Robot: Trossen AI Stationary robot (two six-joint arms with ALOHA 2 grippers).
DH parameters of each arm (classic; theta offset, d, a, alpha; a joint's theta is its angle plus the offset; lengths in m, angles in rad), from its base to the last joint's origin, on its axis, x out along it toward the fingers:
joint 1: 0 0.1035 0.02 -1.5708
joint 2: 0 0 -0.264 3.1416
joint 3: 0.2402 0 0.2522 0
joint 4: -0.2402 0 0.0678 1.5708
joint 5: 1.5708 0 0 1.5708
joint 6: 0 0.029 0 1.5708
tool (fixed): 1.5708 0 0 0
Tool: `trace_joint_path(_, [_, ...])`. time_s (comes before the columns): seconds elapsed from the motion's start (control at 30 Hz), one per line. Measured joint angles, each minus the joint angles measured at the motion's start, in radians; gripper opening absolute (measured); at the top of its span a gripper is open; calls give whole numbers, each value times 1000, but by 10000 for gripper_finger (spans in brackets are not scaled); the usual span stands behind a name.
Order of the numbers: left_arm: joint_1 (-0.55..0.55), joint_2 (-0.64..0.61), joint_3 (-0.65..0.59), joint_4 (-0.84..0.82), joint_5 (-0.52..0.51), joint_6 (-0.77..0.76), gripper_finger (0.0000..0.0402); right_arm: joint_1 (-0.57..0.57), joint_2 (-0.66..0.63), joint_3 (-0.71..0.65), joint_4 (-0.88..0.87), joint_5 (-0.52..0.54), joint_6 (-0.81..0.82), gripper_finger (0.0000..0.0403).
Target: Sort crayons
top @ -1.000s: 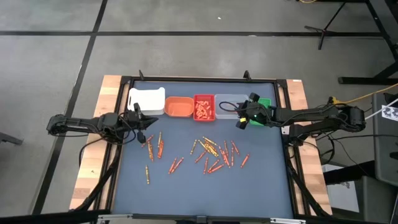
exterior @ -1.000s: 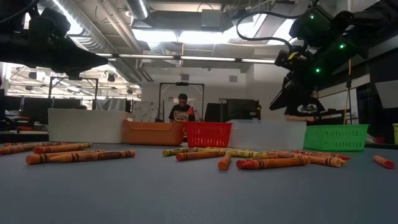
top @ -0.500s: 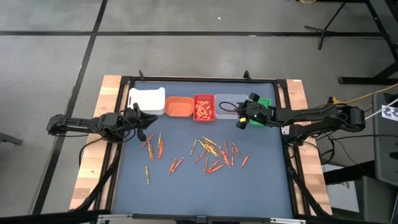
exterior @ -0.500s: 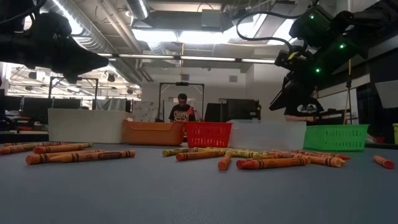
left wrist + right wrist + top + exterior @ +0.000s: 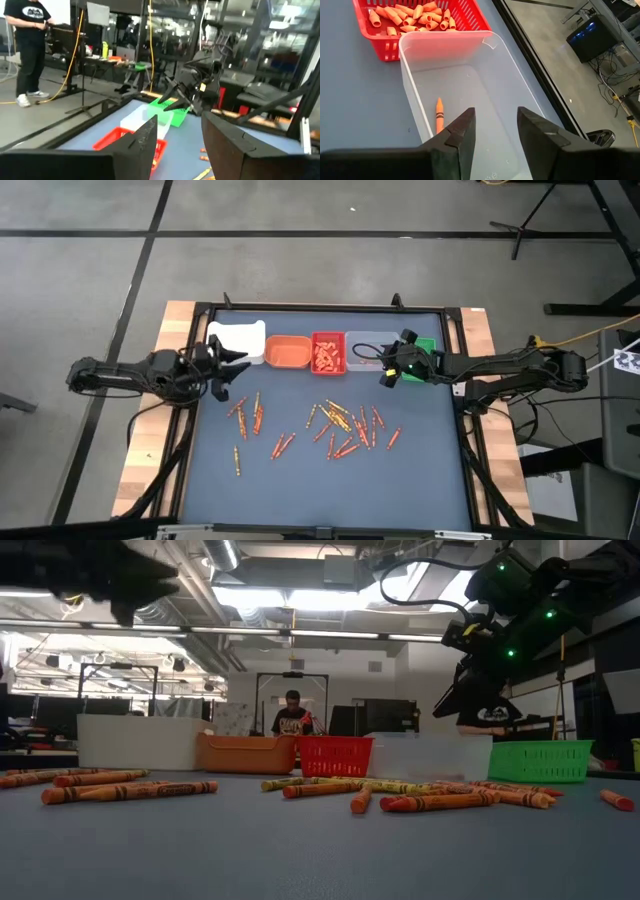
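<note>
right gripper [image 5: 493, 135] parted, empty, above clear bin [image 5: 485, 80] holding one orange crayon [image 5: 439, 114]; left gripper [image 5: 179, 137] parted, empty, raised near white bin [image 5: 236, 340].

The crayons [image 5: 340, 425] lay flat and scattered on the table, mostly orange-red with a few yellowish. A dense cluster sat right of centre, a smaller group [image 5: 248, 415] nearer the left edge, and one [image 5: 238, 460] lay alone toward the front. One orange crayon [image 5: 439, 115] lay in the clear bin [image 5: 485, 60].
</note>
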Motion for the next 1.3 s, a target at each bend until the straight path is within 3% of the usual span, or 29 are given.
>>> trace_joint_path(0.17, [0,174,199,-260,-8,-2,140,0,0,0,0,0,0,143])
trace_joint_path(0.33, [0,352,363,-561,-26,-141,140,1,0,0,0,0,0,143])
trace_joint_path(0.47, [0,469,421,-715,-6,-262,140,1,0,0,0,0,0,143])
trace_joint_path(0.77, [0,636,428,-868,105,-456,140,1,0,0,-3,0,0,143])
trace_joint_path(1.3, [0,872,428,-932,121,-618,140,1,0,0,-6,0,0,143])
